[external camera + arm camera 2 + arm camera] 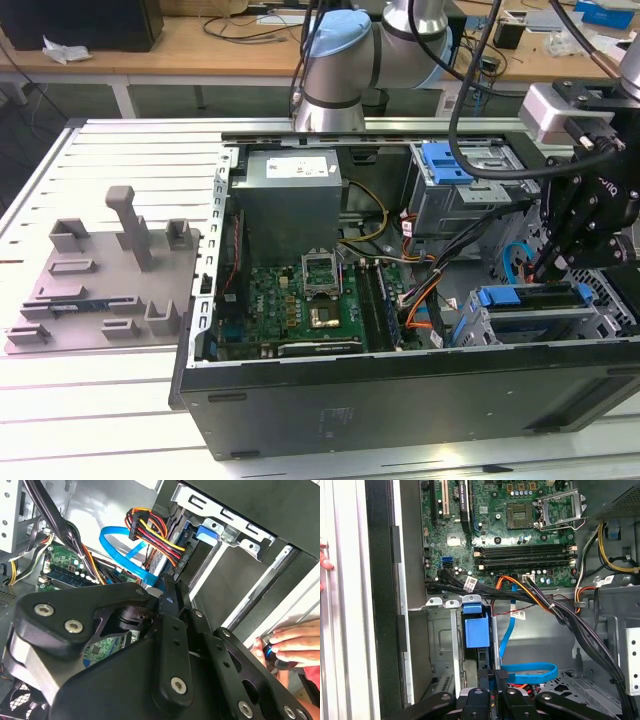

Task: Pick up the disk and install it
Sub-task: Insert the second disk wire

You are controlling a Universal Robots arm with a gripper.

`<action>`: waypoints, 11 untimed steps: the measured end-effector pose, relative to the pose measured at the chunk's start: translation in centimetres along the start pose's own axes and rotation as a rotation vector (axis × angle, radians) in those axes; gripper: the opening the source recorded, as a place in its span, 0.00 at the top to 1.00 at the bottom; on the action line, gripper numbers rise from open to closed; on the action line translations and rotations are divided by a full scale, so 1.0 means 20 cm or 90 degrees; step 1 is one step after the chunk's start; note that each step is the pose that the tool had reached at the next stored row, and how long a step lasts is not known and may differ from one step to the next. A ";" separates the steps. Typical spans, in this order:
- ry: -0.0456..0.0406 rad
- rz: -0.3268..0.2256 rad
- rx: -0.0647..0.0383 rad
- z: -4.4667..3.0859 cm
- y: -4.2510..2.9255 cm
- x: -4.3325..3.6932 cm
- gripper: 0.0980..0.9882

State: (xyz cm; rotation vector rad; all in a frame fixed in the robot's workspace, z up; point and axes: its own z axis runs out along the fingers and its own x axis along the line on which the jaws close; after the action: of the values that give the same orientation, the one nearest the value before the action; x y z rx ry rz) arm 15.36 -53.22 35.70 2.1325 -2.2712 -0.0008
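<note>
Claw point(548, 268) sits inside the open PC case point(400, 400), clenched. Disk point(535, 297) stands on edge in the lower drive cage point(480, 325), just below the claw. Motherboard point(300, 305) beyond, fixture plate point(100, 285) farthest, outside the case.

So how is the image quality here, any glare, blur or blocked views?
Exterior view: even light, mild sheen on the slatted table, the case interior darker. Second wrist view: the black claw linkage blocks the lower half, and the cables behind stay sharp. First wrist view: bright and crisp on the motherboard, dark band along the case wall.
</note>
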 end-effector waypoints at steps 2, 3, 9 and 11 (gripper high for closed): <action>0.0000 0.000 0.000 0.000 0.000 0.000 0.93; 0.0000 0.000 0.000 0.000 -0.001 0.001 0.93; 0.0000 0.000 0.000 0.000 -0.011 0.007 0.93; 0.0000 0.000 0.000 0.000 -0.012 0.014 0.93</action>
State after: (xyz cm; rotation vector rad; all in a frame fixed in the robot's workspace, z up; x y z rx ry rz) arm 15.57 -53.51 35.69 2.1324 -2.2713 -0.0008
